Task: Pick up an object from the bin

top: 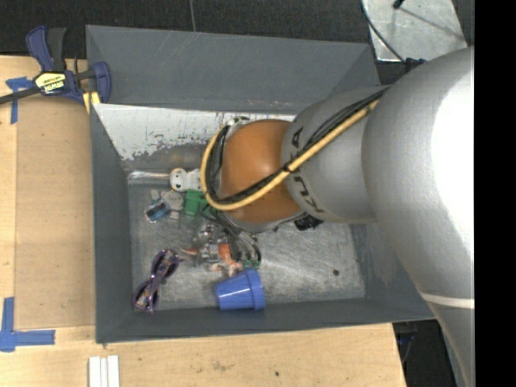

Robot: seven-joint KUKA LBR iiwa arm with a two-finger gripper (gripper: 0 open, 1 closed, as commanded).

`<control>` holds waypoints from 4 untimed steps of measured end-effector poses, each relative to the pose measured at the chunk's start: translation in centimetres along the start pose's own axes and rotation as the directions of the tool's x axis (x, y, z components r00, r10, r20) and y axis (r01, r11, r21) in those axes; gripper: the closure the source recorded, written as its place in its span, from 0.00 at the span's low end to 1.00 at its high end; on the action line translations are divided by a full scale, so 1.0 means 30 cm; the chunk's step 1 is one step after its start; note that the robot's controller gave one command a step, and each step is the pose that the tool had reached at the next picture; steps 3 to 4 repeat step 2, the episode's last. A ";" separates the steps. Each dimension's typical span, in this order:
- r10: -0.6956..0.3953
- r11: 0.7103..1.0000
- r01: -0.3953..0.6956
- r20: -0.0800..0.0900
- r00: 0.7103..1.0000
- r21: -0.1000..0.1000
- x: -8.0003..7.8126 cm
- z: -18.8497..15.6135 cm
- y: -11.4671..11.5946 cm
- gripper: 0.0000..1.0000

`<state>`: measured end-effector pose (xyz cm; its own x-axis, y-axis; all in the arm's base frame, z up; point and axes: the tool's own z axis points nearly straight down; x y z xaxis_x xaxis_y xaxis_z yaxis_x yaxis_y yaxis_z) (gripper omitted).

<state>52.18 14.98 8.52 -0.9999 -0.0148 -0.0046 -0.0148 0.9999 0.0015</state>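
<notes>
Fingers of the gripper (pixel 231 250) reach down to the bin floor beneath the orange wrist cover (pixel 251 172), where dark parts of the tool merge with loose clutter. Whether they stand open or closed, or grip anything, cannot be told. Directly below the gripper lies a small tangled heap of mixed parts (pixel 211 251) with orange-red and white bits, near the middle of the floor of the grey metal bin (pixel 109 240); single pieces in it cannot be made out. Just beside the heap, toward the near wall, a blue plastic cup (pixel 239 290) lies on its side. Farther left, near the near-left corner, a pair of purple sunglasses (pixel 155 279) rests on the floor, apart from the cup. Toward the far wall, a green block-like piece (pixel 192 203) shows at the left edge of the orange wrist cover, with a small white object (pixel 179 181) just beyond it and a small blue-grey object (pixel 158 211) to its left. A yellow cable (pixel 322 147) runs along the silver arm (pixel 419 168) and loops round the cover. The arm enters from the right and hides the right part of the far wall and much of the middle of the floor.
</notes>
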 end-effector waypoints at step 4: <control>0.000 1.000 0.000 -0.006 1.000 0.002 0.001 -0.142 -0.001 1.00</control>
